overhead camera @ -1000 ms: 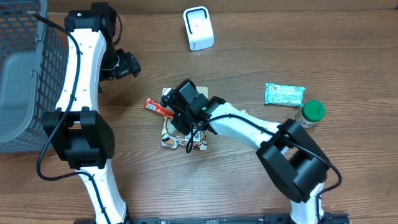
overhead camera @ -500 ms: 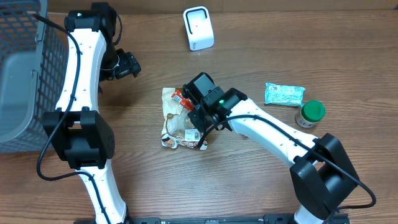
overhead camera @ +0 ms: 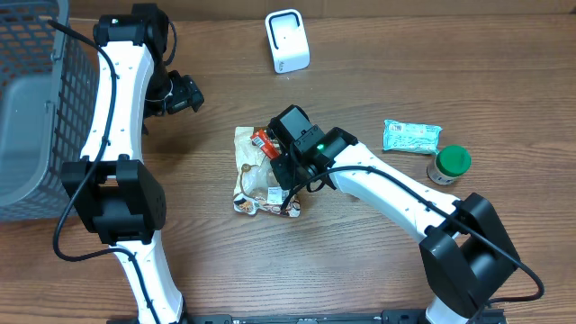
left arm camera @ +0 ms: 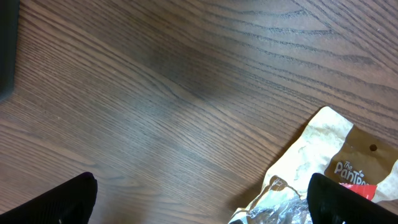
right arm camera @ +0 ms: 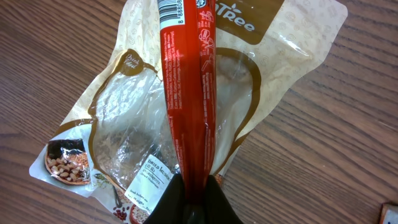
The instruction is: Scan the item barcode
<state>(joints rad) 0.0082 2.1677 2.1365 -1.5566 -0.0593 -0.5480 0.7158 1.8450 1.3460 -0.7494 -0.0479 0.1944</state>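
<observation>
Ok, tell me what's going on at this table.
The right gripper is shut on a red stick packet, holding it over a snack bag in the middle of the table. The left gripper is open beside the bag's corner, holding nothing. The white scanner stands at the far edge; the packet has not reached it yet.

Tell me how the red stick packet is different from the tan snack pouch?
The red stick packet is thin, long and all red; the tan snack pouch is wide and flat with a clear window. The right gripper pinches the stick packet by one end; the pouch lies loose on the table. Both have printed wrappers.
</observation>
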